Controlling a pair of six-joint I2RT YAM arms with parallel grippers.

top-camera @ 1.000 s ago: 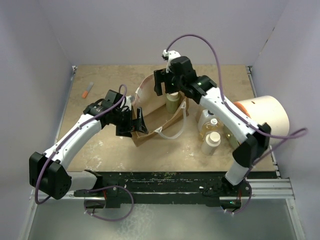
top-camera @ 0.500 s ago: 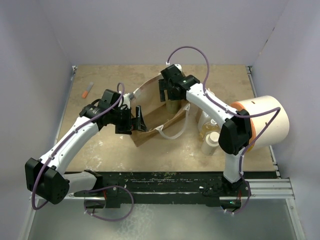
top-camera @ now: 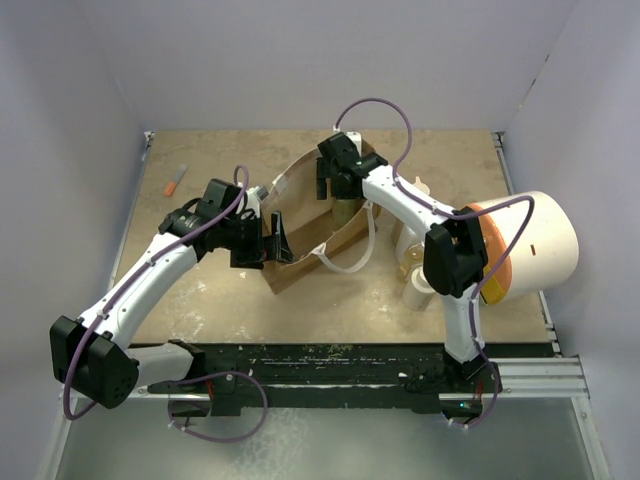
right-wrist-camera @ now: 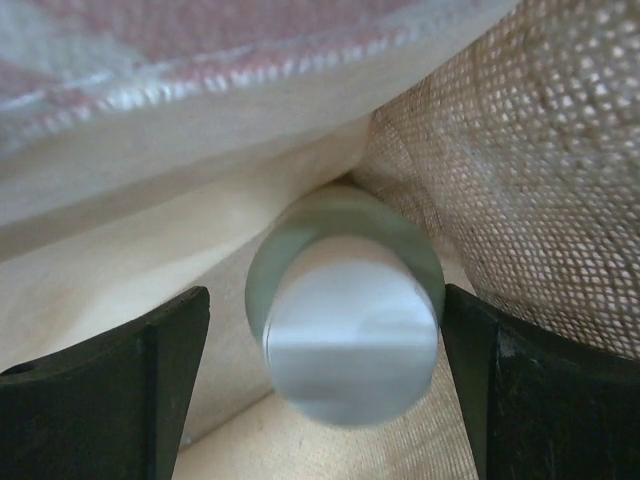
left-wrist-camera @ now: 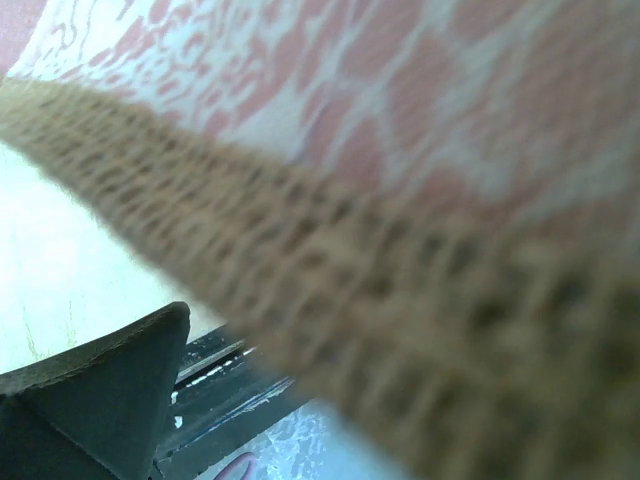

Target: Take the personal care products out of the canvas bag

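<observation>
The canvas bag (top-camera: 300, 262) stands open mid-table. Inside it at the right end is the olive-green bottle (top-camera: 345, 211), upright. My right gripper (top-camera: 338, 182) reaches down into the bag, open, with one finger on each side of the bottle. In the right wrist view the bottle's cream cap (right-wrist-camera: 348, 340) sits between the fingers (right-wrist-camera: 110, 395), closer to the right one, with the bag (right-wrist-camera: 520, 170) behind. My left gripper (top-camera: 278, 241) is open astride the bag's left rim. The left wrist view shows one finger (left-wrist-camera: 90, 400) and blurred bag fabric (left-wrist-camera: 380, 300). Other bottles (top-camera: 420, 287) stand right of the bag.
A big white cylinder with an orange face (top-camera: 535, 250) lies at the right edge. A small orange-and-white tube (top-camera: 176, 180) lies at the far left. White rope handles (top-camera: 350, 262) hang off the bag's front. Walls enclose the table on three sides.
My right gripper has come down into the bag around the olive-green bottle, and the right arm has folded in. The left arm shifted slightly and stays at the bag's rim.
</observation>
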